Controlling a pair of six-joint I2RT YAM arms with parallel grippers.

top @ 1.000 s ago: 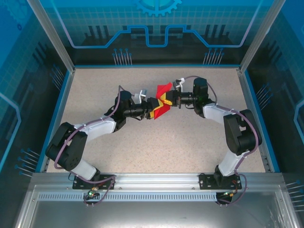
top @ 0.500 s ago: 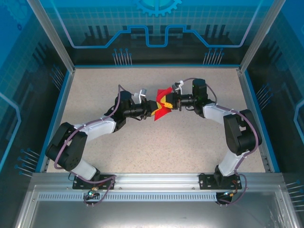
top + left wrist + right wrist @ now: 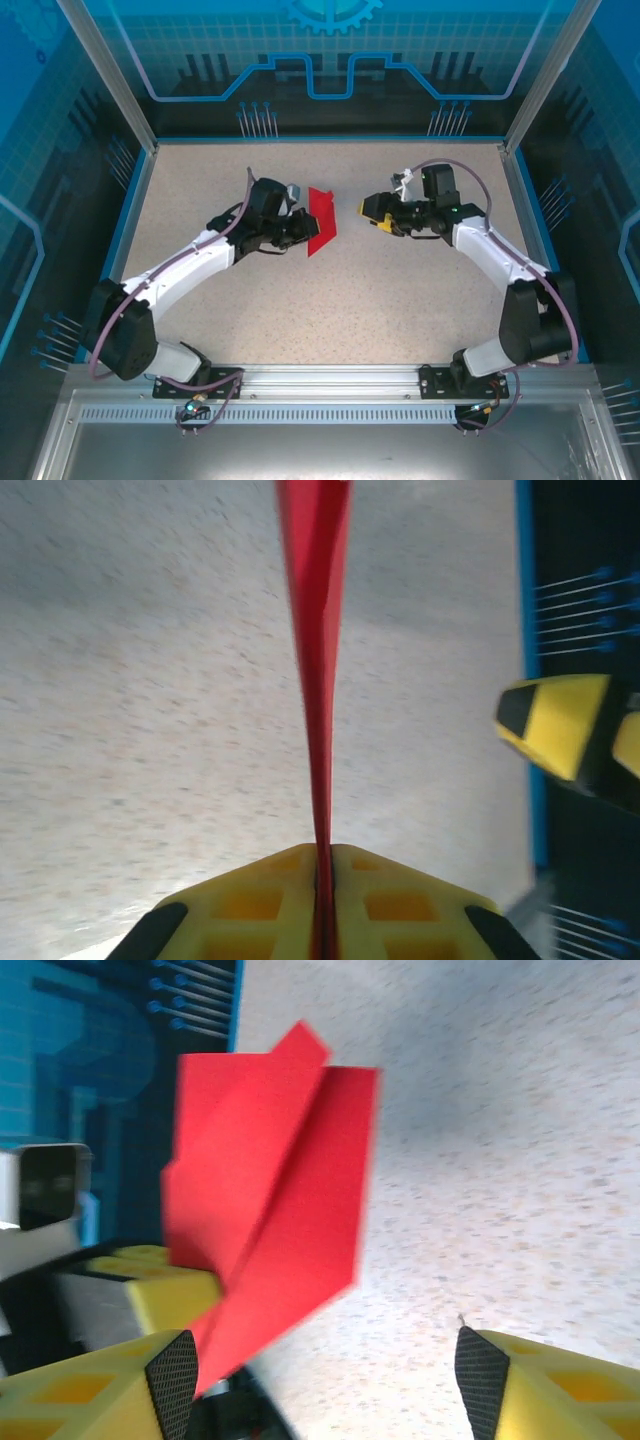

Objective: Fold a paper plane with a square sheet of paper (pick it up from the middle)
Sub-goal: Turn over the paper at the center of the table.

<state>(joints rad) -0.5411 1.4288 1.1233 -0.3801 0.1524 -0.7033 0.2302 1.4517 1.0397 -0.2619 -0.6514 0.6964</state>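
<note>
The red sheet of paper (image 3: 322,222), folded into a narrow pointed plane-like shape, hangs above the middle of the table. My left gripper (image 3: 303,230) is shut on its left side. In the left wrist view the paper (image 3: 318,670) runs edge-on, pinched between the yellow fingers (image 3: 400,905) of the left gripper (image 3: 322,858). My right gripper (image 3: 372,213) stands open a short way to the right of the paper, apart from it. From the right wrist the folded paper (image 3: 275,1200) faces the open right gripper (image 3: 325,1385), with nothing between its pads.
The speckled table (image 3: 330,310) is bounded by a blue rim (image 3: 320,140) and see-through walls on aluminium posts. One yellow finger (image 3: 560,725) of the right gripper shows at the right of the left wrist view.
The right gripper has let go of the paper, opened and drawn back to the right. The left gripper has shut on the paper and carried it slightly left.
</note>
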